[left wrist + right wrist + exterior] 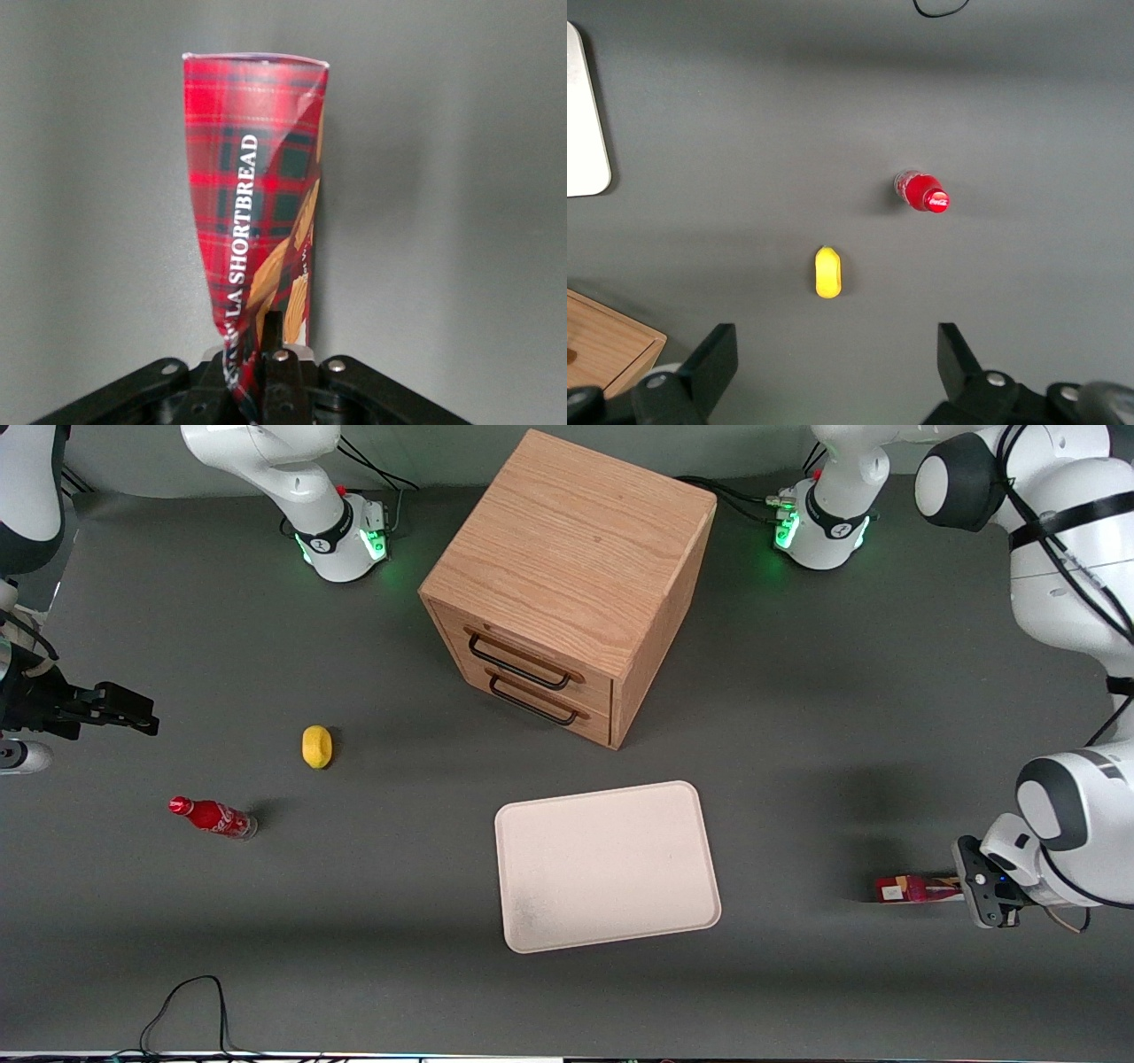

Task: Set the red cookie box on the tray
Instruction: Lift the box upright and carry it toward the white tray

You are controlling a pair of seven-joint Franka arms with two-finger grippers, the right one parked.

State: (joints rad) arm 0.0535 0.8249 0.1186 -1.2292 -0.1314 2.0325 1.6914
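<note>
Grey matting covers the table [797, 735], with a wooden cabinet [567, 584] above the cream tray [607, 865]. Toward the working arm's end, well apart from the tray, the gripper [961, 887] pinches the red cookie box [912, 888] [252, 204] by one end.

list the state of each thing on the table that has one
cookie box: on its side, one end pinched in the end effector
tray: flat, nothing on it
drawers: both shut
cola bottle: on its side, capped
lemon: loose on the table
</note>
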